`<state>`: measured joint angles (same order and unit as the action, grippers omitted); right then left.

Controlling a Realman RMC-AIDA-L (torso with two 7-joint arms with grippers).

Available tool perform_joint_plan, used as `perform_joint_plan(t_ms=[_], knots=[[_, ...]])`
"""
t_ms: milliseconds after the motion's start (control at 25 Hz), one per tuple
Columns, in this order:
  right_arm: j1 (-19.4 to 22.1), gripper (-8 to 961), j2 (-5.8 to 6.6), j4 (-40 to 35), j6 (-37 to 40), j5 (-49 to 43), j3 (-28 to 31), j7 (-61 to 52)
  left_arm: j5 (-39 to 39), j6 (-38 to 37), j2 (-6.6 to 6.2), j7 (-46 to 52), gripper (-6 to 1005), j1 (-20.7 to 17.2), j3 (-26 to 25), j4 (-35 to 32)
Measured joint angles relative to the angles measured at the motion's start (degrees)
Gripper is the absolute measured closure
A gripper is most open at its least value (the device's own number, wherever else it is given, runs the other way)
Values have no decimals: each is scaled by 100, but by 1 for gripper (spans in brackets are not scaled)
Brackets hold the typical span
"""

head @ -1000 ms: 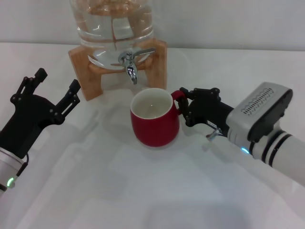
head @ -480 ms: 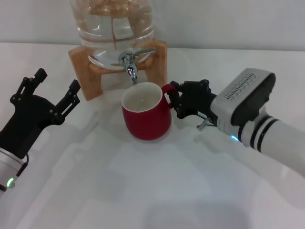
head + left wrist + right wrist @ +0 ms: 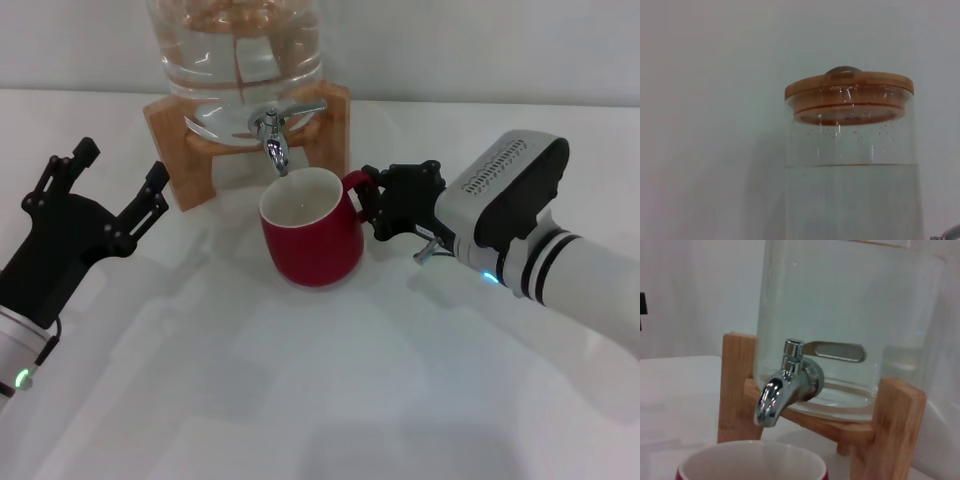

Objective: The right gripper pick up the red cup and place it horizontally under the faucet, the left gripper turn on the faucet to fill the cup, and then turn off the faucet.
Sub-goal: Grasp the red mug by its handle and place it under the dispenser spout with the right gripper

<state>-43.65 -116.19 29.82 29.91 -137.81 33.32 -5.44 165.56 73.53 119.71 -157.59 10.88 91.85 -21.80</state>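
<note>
Clear glass water jar [image 3: 236, 50] on wooden stand [image 3: 168, 150]; wooden lid [image 3: 849, 85] on top; white table [image 3: 300, 380].

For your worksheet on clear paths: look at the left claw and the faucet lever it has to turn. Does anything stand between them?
The body of the tap does. The left claw hangs open over bare table, left of the wooden stand. The faucet lever sticks out above the stand, and the red cup sits below the spout, held by the right claw.

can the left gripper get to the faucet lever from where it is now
Probably yes, but not straight across. The left gripper hangs open beside the wooden stand; the faucet lever sticks out in front of the jar, above the red cup, with the body of the tap between them.
</note>
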Motion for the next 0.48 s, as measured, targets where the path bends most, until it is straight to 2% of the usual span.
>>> perform_joint_plan(t_ms=[480], knots=[[-178, 832, 0, 55, -132, 0, -12, -18, 11, 13, 0, 0, 127, 11, 0, 0]])
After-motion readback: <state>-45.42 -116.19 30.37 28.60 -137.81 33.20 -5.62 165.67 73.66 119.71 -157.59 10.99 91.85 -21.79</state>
